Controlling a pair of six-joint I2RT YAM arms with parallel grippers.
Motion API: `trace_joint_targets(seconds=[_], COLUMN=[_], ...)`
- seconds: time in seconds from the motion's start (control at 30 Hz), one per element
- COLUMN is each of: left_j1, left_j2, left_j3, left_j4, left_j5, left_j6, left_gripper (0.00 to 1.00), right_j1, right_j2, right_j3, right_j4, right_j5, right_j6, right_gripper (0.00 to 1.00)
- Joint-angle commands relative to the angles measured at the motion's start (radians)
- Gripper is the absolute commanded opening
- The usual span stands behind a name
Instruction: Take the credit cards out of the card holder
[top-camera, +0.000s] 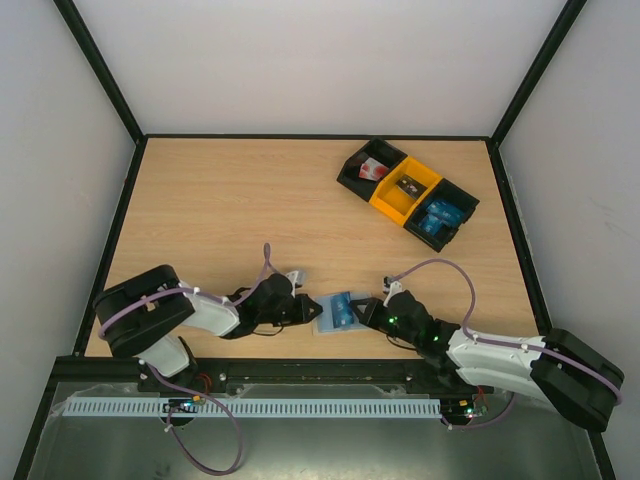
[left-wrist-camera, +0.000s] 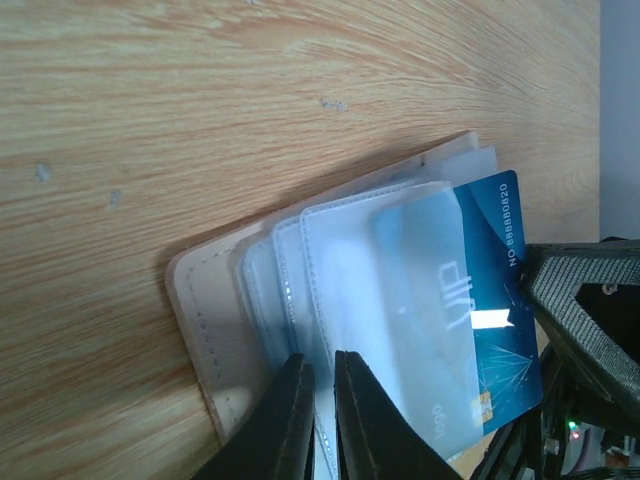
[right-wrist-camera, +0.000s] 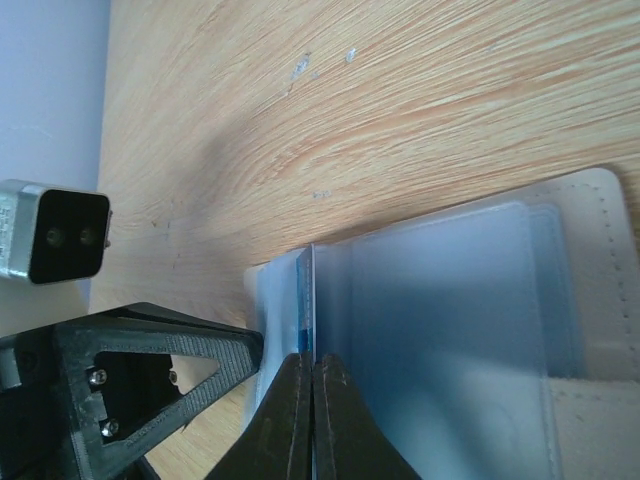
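The card holder (top-camera: 335, 312) lies near the table's front edge between my two grippers. In the left wrist view it is a pale cover with several translucent sleeves (left-wrist-camera: 350, 290), and a bright-blue credit card (left-wrist-camera: 497, 300) sticks partly out of one sleeve. My left gripper (left-wrist-camera: 322, 378) is slightly open at a sleeve edge of the holder; it also shows in the top view (top-camera: 312, 310). My right gripper (right-wrist-camera: 312, 368) is shut on the edge of the blue card (right-wrist-camera: 306, 300); it also shows in the top view (top-camera: 366, 312). The holder's sleeves (right-wrist-camera: 450, 300) fill the lower right part of the right wrist view.
A row of bins stands at the back right: a black bin (top-camera: 353, 170) with a red-and-white item, a yellow bin (top-camera: 392, 203) with a small dark item, and a black bin (top-camera: 462, 205) with blue cards (top-camera: 440, 215). Black frame rails edge the table.
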Motion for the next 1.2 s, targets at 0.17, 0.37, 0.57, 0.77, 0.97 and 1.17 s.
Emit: trace_joint_targets(seconds=[0.17, 0.37, 0.57, 0.77, 0.97, 1.17], left_j1=[-0.008, -0.009, -0.031, -0.031, -0.031, -0.033], left_j2=[-0.142, -0.167, -0.066, 0.071, 0.117, 0.107], left_j3=[0.095, 0.118, 0.136, 0.123, 0.038, 0.011], left_j4=[-0.426, -0.346, -0.219, -0.103, -0.026, -0.049], left_j5=[-0.111, -0.040, 0.026, 0.070, 0.059, 0.029], left_j6=[0.022, 0.029, 0.027, 0.011, -0.037, -0.037], left_gripper=[0.25, 0.26, 0.18, 0.10, 0.06, 0.04], right_j1=[-0.005, -0.005, -0.005, -0.005, -0.004, -0.005], right_j2=[-0.001, 0.002, -0.001, -0.007, -0.031, -0.038], right_j3=[-0.022, -0.030, -0.034, -0.048, -0.063, -0.067], right_j4=[-0.033, -0.017, -0.014, -0.015, -0.011, 0.001], right_j5=[0.034, 0.034, 0.029, -0.002, -0.029, -0.039], right_j6=[0.019, 0.031, 0.037, 0.038, 0.037, 0.042], right_gripper=[0.02, 0.02, 0.02, 0.02, 0.06, 0.11])
